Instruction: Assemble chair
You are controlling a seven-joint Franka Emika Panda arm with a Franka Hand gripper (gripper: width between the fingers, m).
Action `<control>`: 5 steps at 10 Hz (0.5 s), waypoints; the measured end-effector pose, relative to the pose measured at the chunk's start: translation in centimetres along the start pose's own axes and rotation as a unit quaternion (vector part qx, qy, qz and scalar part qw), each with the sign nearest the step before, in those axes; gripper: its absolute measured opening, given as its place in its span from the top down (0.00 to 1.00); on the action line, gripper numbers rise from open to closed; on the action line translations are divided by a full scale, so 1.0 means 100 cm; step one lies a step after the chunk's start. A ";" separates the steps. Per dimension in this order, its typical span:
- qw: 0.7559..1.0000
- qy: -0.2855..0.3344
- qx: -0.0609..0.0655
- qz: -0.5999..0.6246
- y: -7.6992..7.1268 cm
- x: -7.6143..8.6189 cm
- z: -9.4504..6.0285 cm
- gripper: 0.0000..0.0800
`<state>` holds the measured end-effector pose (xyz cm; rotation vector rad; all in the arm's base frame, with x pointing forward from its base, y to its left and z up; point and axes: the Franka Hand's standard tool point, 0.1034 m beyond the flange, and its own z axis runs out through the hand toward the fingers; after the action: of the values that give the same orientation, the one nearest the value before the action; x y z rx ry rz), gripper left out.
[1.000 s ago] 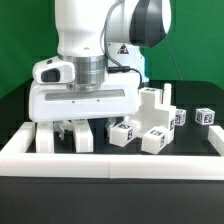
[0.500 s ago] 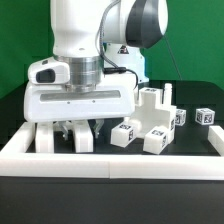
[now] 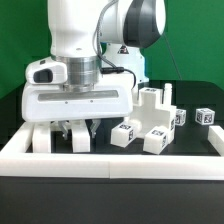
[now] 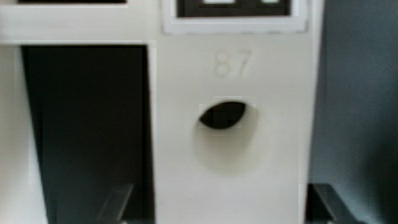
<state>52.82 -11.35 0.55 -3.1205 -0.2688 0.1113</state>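
Observation:
My gripper [image 3: 72, 129] hangs low over the black table at the exterior view's left, its wide white hand hiding most of what lies under it. In the wrist view the gripper [image 4: 228, 206] is shut on a white chair part [image 4: 231, 150], a flat-faced bar with a round dark hole [image 4: 222, 114] and a tag at its far end. A dark finger [image 4: 125, 205] presses against each long side of it. More white chair parts [image 3: 42, 138] lie right beside the hand, and tagged blocky ones [image 3: 150, 103] stand to the exterior view's right.
A long low white border wall [image 3: 110, 166] runs along the front of the table. Small tagged chair blocks [image 3: 126, 132] [image 3: 156, 140] [image 3: 206, 116] lie scattered at the exterior view's right. A second white edge [image 4: 9, 130] runs parallel to the held part across a dark gap.
The jaws have closed from wide open onto the white part. The arm has shifted only slightly to the exterior view's left; the held part has slid slightly the same way.

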 end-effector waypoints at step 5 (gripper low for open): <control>1.000 0.004 0.012 0.015 0.001 -0.003 -0.033 0.64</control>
<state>52.75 -11.55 3.86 -3.1019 -0.2203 0.1004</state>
